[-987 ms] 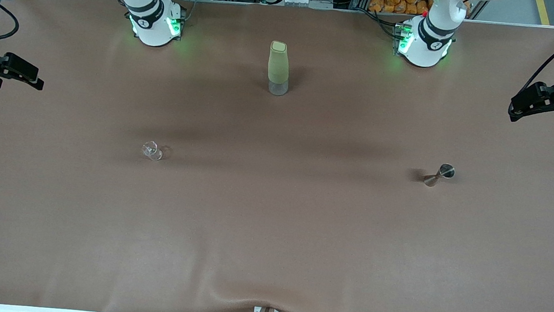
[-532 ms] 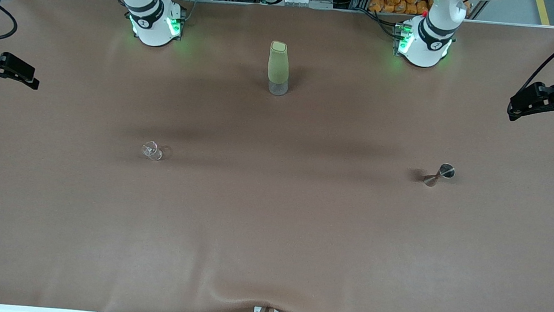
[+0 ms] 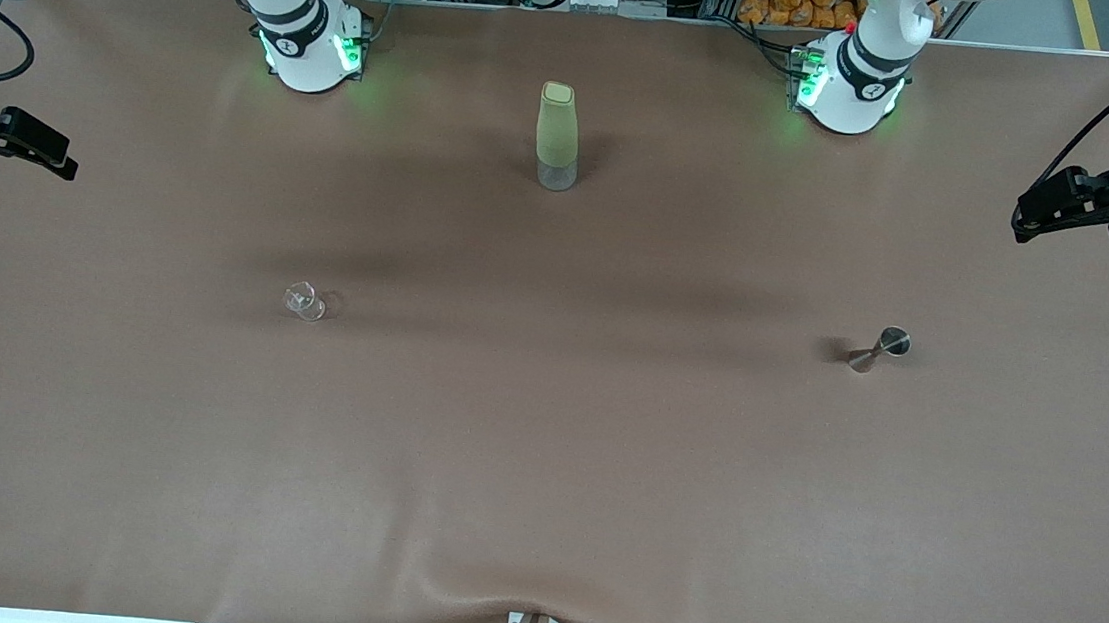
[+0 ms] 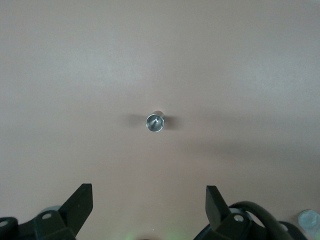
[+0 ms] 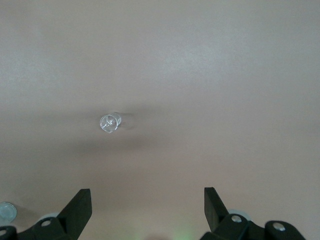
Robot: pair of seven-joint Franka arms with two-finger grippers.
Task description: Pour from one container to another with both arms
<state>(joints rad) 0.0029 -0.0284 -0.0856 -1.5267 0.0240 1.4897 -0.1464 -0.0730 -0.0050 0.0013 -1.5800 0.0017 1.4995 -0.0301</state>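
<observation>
I am holding my left gripper [image 3: 1024, 224] and right gripper [image 3: 66, 163] wide open, empty, high over the table's [image 3: 542, 451] 2 ends. From the green bottle [image 3: 557, 136], the glass [image 3: 304, 301] and steel jigger [image 3: 878, 349] are standing nearer the camera.

Both white arms hang above the table's two ends, left gripper [image 3: 1024, 224] and right gripper [image 3: 66, 163] open, empty.
</observation>
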